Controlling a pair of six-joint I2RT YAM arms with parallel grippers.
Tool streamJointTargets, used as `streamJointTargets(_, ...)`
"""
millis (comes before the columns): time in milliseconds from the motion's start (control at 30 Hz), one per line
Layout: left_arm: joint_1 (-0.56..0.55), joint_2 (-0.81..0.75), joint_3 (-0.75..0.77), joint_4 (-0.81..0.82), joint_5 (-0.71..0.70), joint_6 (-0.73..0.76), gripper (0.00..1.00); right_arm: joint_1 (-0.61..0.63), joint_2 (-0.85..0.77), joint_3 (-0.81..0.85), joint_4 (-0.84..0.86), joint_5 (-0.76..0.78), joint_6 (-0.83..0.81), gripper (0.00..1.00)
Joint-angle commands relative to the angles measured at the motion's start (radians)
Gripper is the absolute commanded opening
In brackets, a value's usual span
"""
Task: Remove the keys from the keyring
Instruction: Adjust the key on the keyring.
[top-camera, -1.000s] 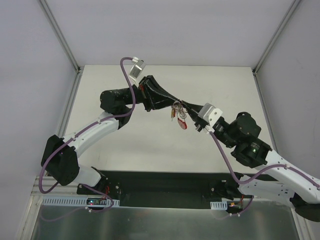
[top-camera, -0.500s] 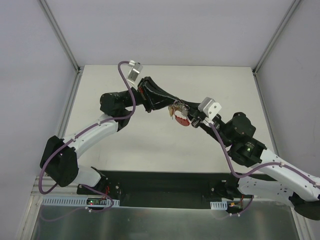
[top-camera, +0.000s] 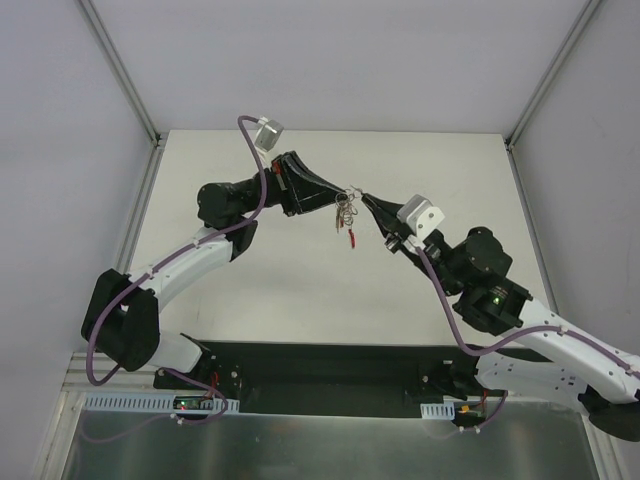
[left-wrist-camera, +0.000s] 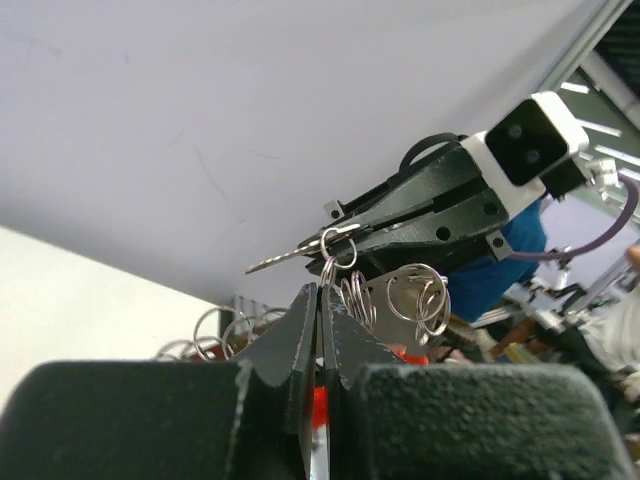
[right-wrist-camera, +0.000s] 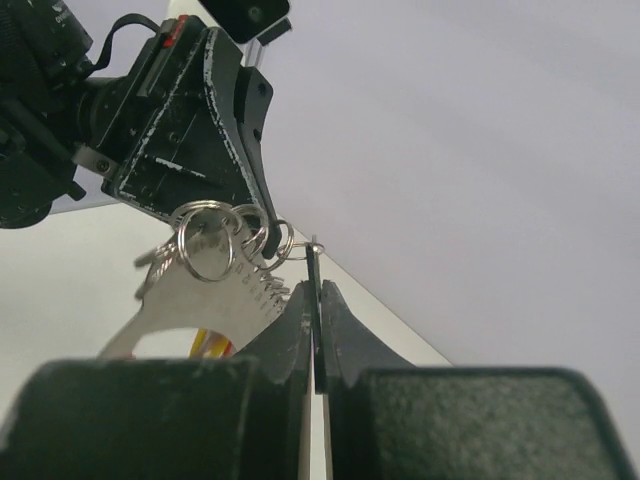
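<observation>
The keyring (top-camera: 343, 212) hangs in the air above the table between my two grippers, a red plastic piece (top-camera: 353, 239) dangling below it. My left gripper (top-camera: 340, 196) is shut on one of its thin wire rings (left-wrist-camera: 335, 268). My right gripper (top-camera: 368, 200) is shut on a thin key (right-wrist-camera: 313, 262), seen edge-on between its fingers; the key's pointed blade (left-wrist-camera: 285, 260) sticks out in the left wrist view. A small ring links this key to the bunch. More loose rings (right-wrist-camera: 208, 243) and a flat silvery toothed key (right-wrist-camera: 200, 300) hang beside the right fingers.
The pale table (top-camera: 300, 290) lies well below the bunch. Grey walls and metal frame posts (top-camera: 130, 90) close in the back and sides. The black base plate (top-camera: 330, 360) of both arms runs along the near edge.
Both grippers have moved slightly down and toward the back left with the bunch. The tips have drawn slightly apart, and the red piece now hangs free below the rings.
</observation>
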Motion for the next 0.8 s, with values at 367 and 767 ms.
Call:
streamJointTargets(367,0.046,0.001,-0.018,0.359,0.223,-0.247,0.00,-0.033,-0.090,0.051,0.062,-0.035,-0.088,0.01)
streamJointTargets(767,0.049,0.021,0.002,0.359,0.173,-0.233,0.00,-0.033,-0.086,0.066,-0.077,-0.193,-0.041,0.01)
